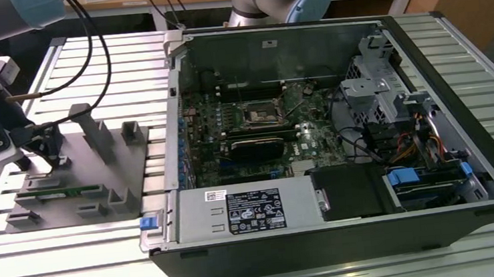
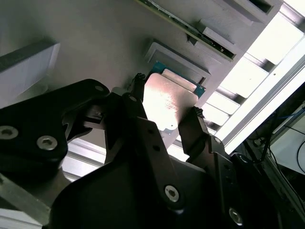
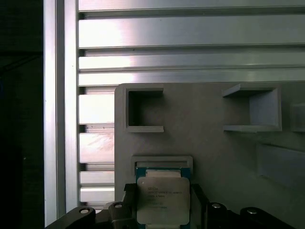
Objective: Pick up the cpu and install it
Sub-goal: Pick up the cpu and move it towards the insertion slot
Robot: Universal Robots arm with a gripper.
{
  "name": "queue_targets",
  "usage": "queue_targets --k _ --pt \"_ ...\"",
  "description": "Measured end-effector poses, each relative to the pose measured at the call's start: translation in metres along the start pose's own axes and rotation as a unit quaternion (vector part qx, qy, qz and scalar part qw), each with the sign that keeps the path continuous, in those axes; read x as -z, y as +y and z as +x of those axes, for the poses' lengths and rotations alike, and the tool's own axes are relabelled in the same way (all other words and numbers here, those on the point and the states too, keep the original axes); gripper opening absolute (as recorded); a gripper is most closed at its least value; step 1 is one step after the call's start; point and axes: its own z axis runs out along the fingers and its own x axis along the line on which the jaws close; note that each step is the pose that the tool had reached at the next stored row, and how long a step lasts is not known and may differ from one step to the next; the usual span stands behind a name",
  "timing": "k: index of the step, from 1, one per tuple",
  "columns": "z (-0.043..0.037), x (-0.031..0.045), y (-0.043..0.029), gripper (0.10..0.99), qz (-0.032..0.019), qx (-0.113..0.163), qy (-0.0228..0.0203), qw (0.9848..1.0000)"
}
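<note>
Black gripper fingers (image 2: pixel 143 133) loom in the foreground of the second wrist view as I watch my gripper (image 2: pixel 167 93) straddle the cpu (image 2: pixel 164 107), one fingertip at each of two opposite edges. I cannot tell whether the pads press the chip or merely stand beside it. In the first wrist view the cpu lies flat, pale metal top upward, in a shallow rimmed nest (image 3: pixel 163 161) close to one edge of the grey holder tray (image 3: pixel 205 143). Two open-sided pockets (image 3: pixel 143 109) stand farther along the tray. The tray lies on a slatted aluminium table (image 1: pixel 78 261). In the exterior view the gripper is low over the tray on that view's left. The open computer case (image 1: pixel 346 244) lies beside the tray on that view's right, its black socket frame (image 1: pixel 258 112) well apart from the chip.
</note>
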Motion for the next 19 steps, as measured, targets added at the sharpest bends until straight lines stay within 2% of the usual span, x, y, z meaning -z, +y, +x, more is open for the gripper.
queue_targets --k 9,19 --pt "0.0000 0.0013 0.0003 0.541 0.0000 0.000 0.0000 1.0000" --pt "0.0001 0.0068 0.0005 0.541 0.0000 0.000 0.0000 1.0000"
